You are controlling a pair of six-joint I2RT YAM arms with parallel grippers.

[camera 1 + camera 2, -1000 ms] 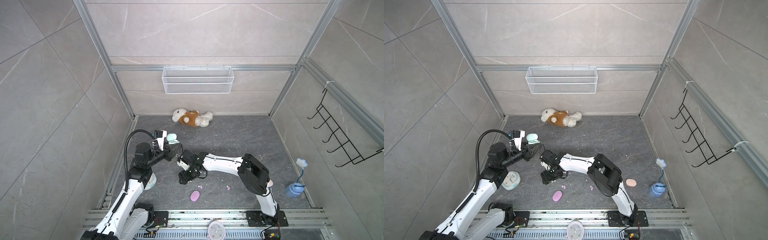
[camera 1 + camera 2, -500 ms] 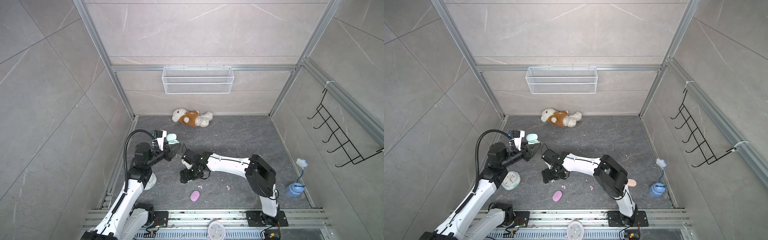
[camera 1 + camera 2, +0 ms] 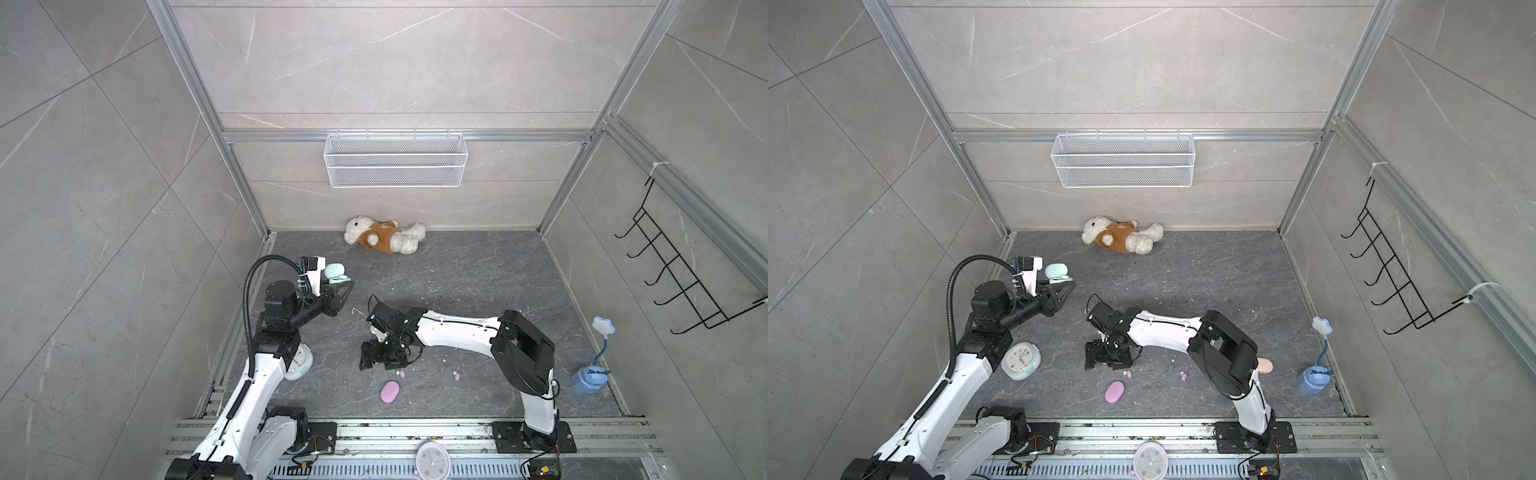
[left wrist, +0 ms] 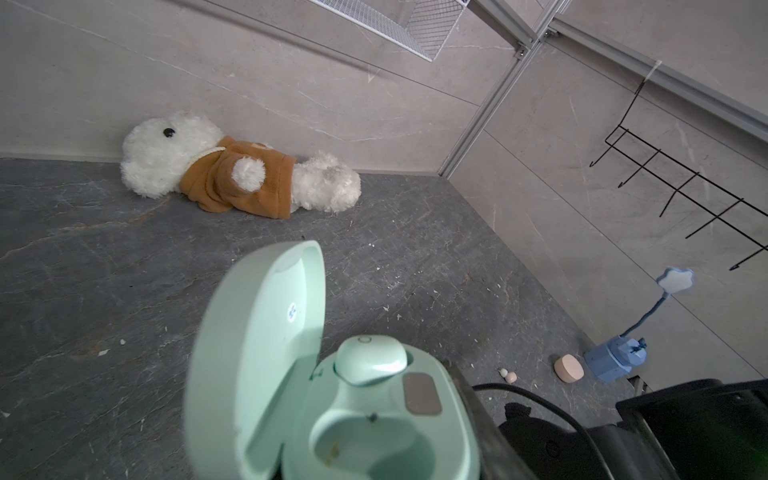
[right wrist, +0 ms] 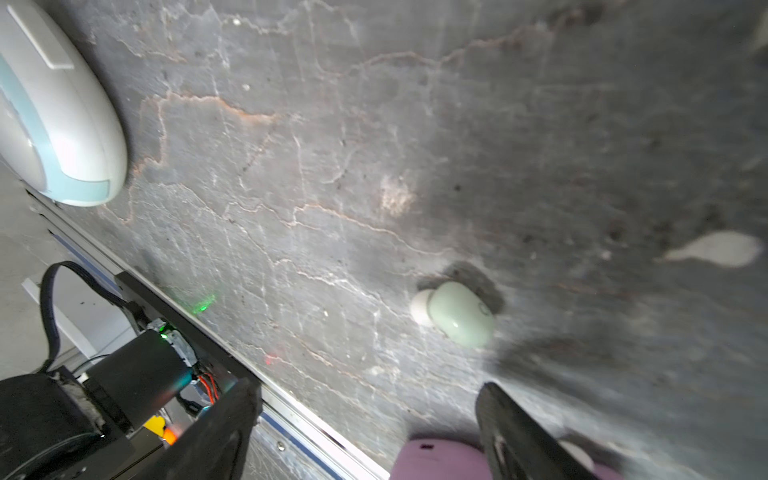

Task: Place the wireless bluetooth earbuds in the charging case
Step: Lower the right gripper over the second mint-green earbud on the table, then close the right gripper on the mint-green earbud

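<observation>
Progress looked like one bud of six, tbh. Left gripper (image 3: 337, 286) was clamped on the open mint case (image 4: 332, 395), held off the floor. Right gripper (image 5: 365, 428) hung low with its jaws apart. Lilac case (image 3: 390, 392) and peach case (image 4: 568, 368) lay on the floor. One mint bud (image 4: 370, 359) sat seated, its twin (image 5: 461, 313) lay loose by the right gripper, and lilac buds (image 3: 401, 374) and a peach bud (image 4: 511, 376) were out too

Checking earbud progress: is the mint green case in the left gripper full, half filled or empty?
Half filled. The mint green case has its lid open; one mint earbud sits in one well, the other well is empty.
</observation>
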